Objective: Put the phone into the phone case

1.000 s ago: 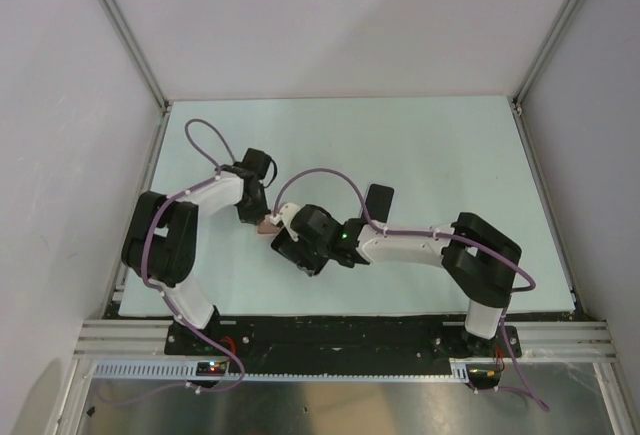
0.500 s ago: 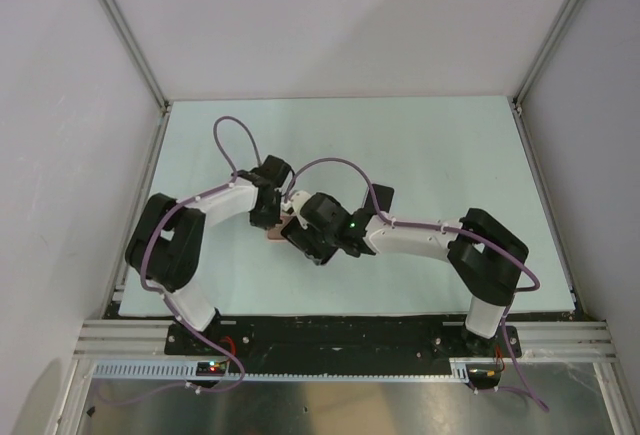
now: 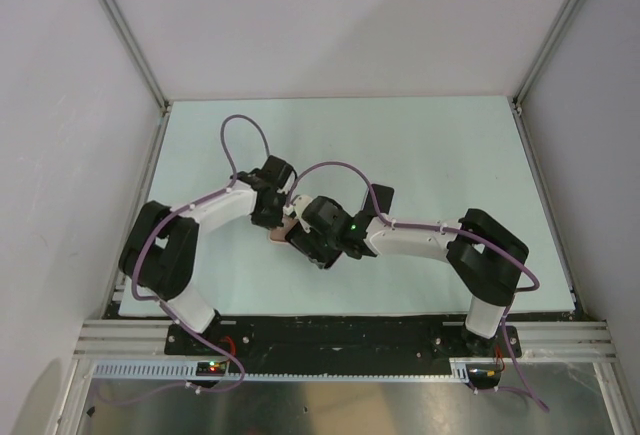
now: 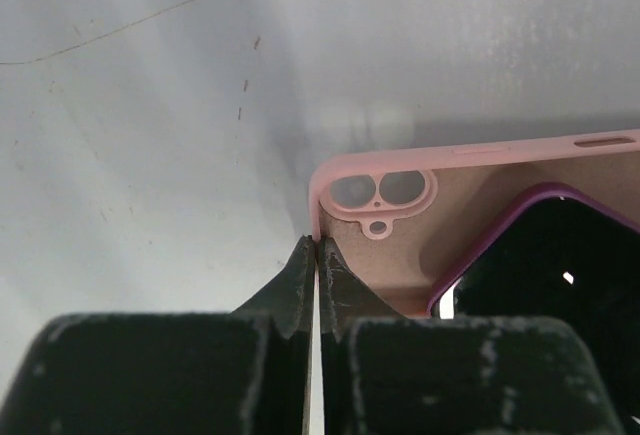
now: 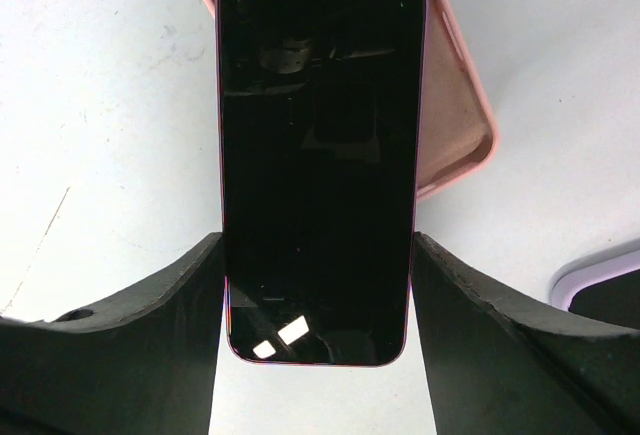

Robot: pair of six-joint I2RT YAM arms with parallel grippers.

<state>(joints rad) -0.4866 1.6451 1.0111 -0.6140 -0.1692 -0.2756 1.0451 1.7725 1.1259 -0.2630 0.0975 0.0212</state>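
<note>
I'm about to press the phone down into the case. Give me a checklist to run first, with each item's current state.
1. Left gripper clamped on the phone case rim beside the camera cutout: ok.
2. Right gripper holding the phone by its long edges, screen up: ok.
3. Phone parallel with case: not ok; the case lies skewed, jutting out on one side.
4. Phone inside the rim: not ok; it overlaps only partly.
5. Phone's camera end toward cutout: cannot tell; its back is hidden.
</note>
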